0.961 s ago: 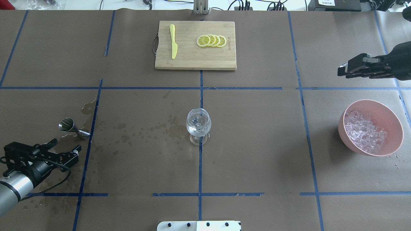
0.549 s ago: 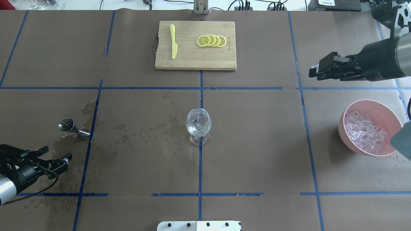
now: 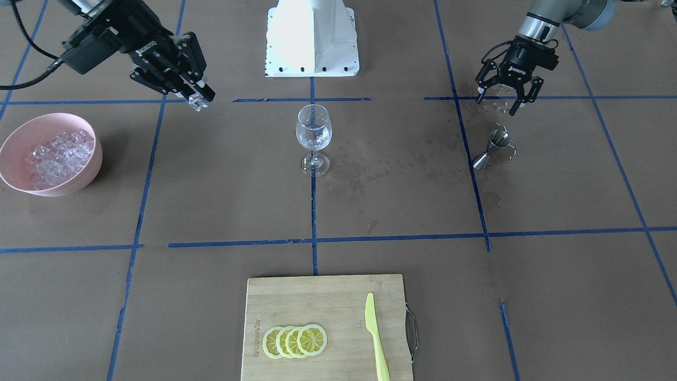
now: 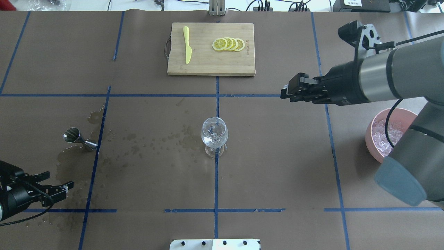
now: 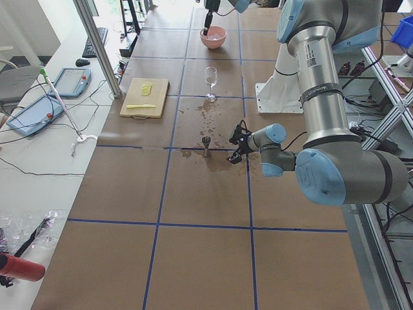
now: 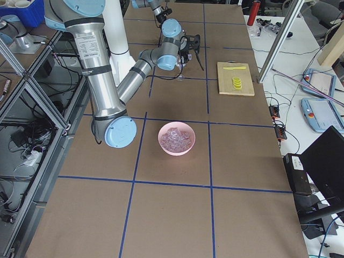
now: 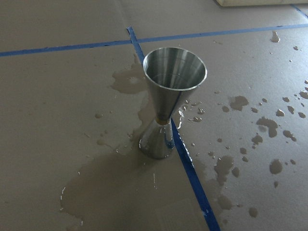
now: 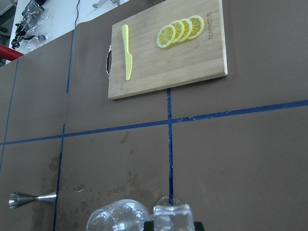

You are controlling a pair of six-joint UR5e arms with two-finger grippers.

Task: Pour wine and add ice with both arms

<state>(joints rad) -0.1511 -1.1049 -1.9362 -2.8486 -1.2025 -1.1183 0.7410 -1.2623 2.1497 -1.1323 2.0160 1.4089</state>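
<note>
Swung leftward from overhead view's right edge: right claw (image 4: 286,92), pinched on one ice cube (image 3: 198,101), well short of centre wine glass (image 4: 214,129). Spread, empty, near jigger (image 4: 74,135) at lower left: left claw (image 4: 61,178). Pouring seemingly done, wine (image 4: 214,140) in glass; ice drop remaining.

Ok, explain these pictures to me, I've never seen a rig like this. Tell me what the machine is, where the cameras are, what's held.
Two robot arms work at a brown table. Two cameras look down from behind and opposite the robot, two from the table's ends, one sits on each wrist. On the table: a wine glass, a steel jigger amid spilled drops, a pink bowl of ice, a board with lemon slices and a knife. The right gripper holds one ice cube; the left gripper is open, empty.
</note>
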